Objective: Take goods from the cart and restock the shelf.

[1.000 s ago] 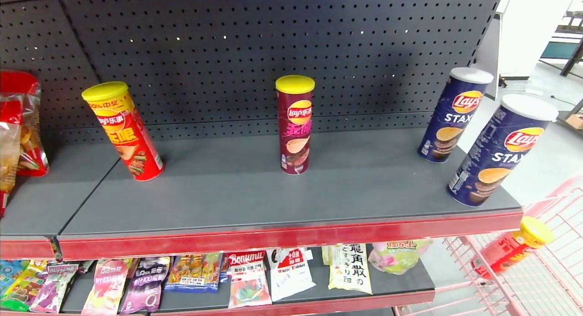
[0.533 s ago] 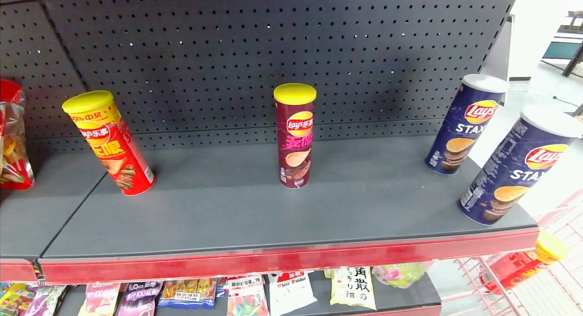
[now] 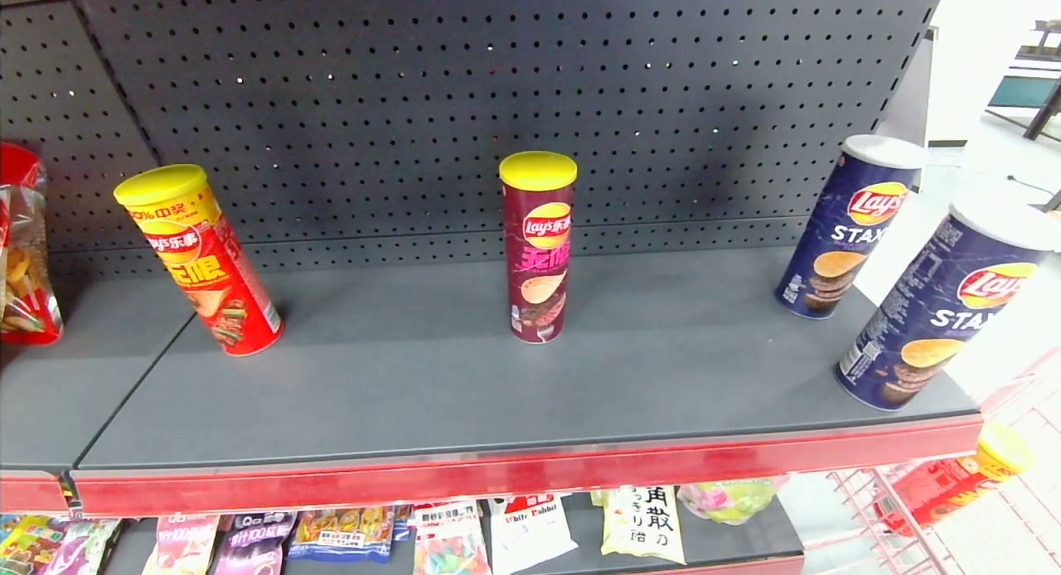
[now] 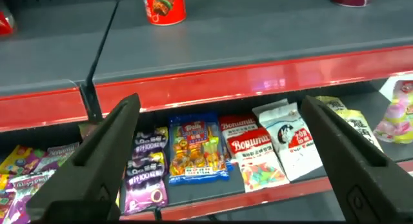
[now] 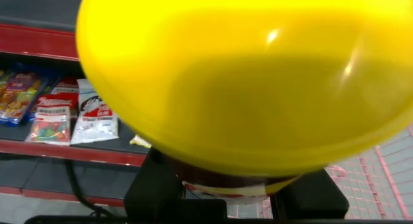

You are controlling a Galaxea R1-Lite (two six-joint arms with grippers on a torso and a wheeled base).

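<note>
A red chip can with a yellow lid (image 3: 953, 480) lies tilted in the pink cart (image 3: 879, 509), just below the shelf's right end. The yellow lid (image 5: 245, 75) of another can, a dark maroon one, looms close in the right wrist view, and my right gripper (image 5: 232, 195) is shut on the can's body behind it. The grey top shelf (image 3: 414, 376) carries a red can (image 3: 199, 260) at left, a maroon can (image 3: 537, 248) in the middle and two blue cans (image 3: 845, 227) (image 3: 945, 301) at right. My left gripper (image 4: 219, 166) stands open and holds nothing, facing the lower shelf's front.
Snack bags (image 3: 448, 533) lie in a row on the lower shelf (image 4: 271, 192). A red bag (image 3: 25, 252) hangs at the top shelf's far left. Wide bare stretches lie between the cans. A red lip (image 3: 514, 471) runs along the shelf front.
The head camera shifted, so the whole shelf sits lower and wider in the picture than a second ago. The cans and the can in the cart keep their places relative to the shelf.
</note>
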